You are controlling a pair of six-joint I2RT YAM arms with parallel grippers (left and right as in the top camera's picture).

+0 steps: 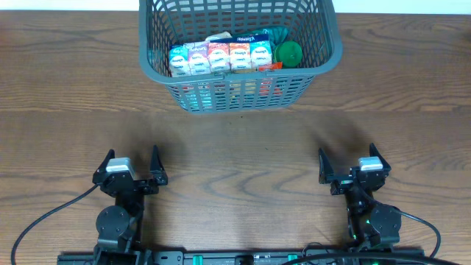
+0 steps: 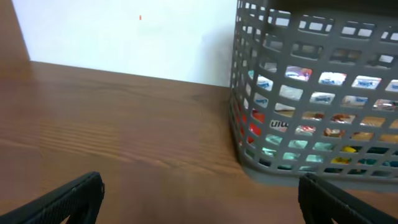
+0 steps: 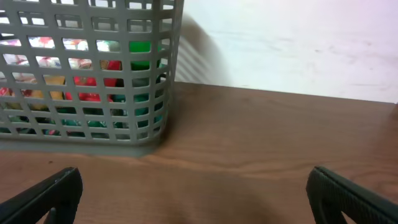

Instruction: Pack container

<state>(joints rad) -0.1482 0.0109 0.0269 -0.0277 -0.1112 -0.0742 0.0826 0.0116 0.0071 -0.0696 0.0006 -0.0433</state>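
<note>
Well beyond both jaws — container (image 1: 221, 94)

container (image 1: 235, 94): on table (image 1: 235, 147), far side, about centre
row of packs (image 1: 221, 57): in container, side by side, along its near wall
round-topped item (image 1: 288, 53): in container, just beside right end of row of packs
left gripper (image 1: 132, 158): near side, left of centre, well apart from container; container ahead and to its right
right gripper (image 1: 347, 157): near side, right of centre, well apart from container; container ahead and to its left
wall (image 2: 124, 37): behind table's far edge
</note>
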